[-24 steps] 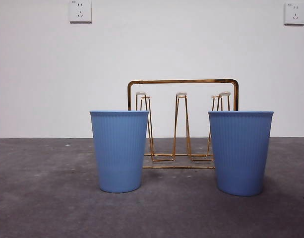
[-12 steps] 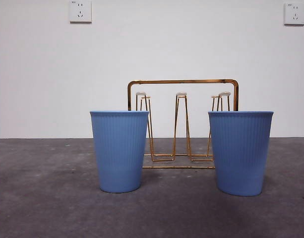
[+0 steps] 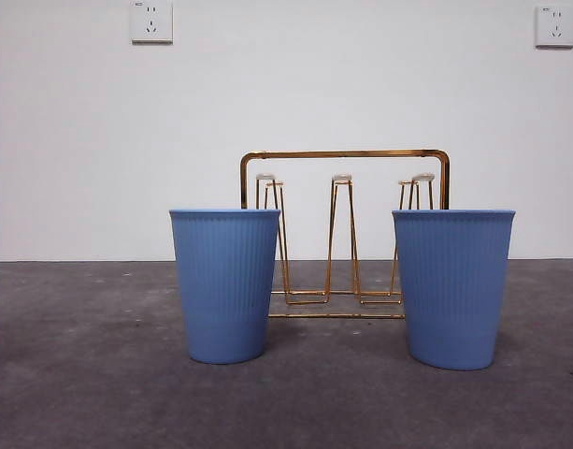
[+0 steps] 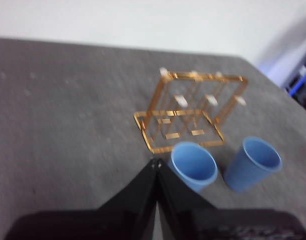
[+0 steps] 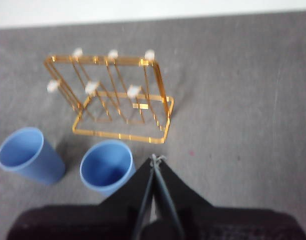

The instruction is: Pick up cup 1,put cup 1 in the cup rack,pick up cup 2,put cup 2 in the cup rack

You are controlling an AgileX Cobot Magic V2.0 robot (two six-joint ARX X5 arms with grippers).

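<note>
Two blue ribbed cups stand upright on a dark grey desk, with a gold wire cup rack standing behind them, nearer the far edge where the desk meets a white wall. In the front view, one cup stands left of centre and the other cup stands right of centre, well apart from each other, and the rack shows through the gap between them. The rack has a rounded rectangular top frame, thin upright pegs with white tips, and a flat wire base resting on the desk. No cup hangs on any peg; both cups sit mouth up and empty. Two white wall sockets are mounted high on the wall, one toward each upper corner of the front view. Neither arm appears in the front view. The left gripper hangs above the desk, its two black jaws pressed together to a point, holding nothing; the nearer cup sits just beside its tip in the left wrist view, though the gripper is raised above it. The right gripper likewise hovers above the desk with its jaws closed together and empty, its tip close to the other cup in the right wrist view.
</note>
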